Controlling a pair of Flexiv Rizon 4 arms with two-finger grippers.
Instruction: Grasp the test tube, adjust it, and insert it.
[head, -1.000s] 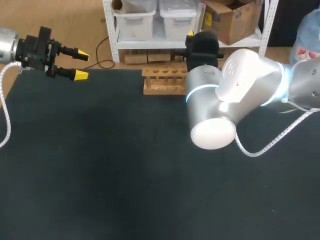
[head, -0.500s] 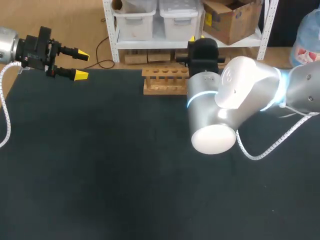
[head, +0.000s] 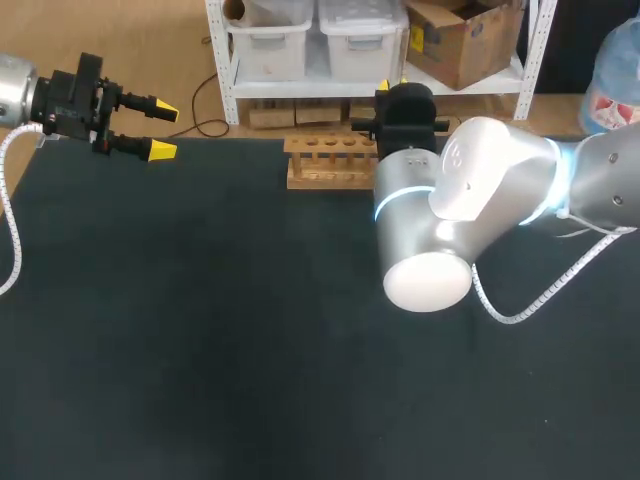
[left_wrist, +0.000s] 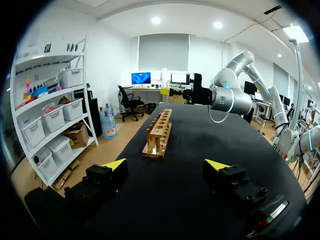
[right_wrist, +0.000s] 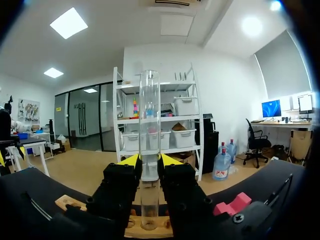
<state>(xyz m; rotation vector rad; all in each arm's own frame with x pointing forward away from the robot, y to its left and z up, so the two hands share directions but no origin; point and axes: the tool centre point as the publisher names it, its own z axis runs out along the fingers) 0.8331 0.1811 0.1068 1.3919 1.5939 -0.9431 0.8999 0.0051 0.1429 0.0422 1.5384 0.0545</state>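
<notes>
Base of test tube perhaps touches half-hidden rack.

Right arm silver, rounded, ringed with glowing blue; white coiled cable; left hand black, screw-studded, yellow-tipped.

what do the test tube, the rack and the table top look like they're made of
Test tube: clear and glossy, glass or clear plastic; the background shows straight through it. Rack: pale bare wood with a matte finish and round drilled holes. Table: matte black covering, perhaps cloth or a rubber mat; it gives no glare.
</notes>
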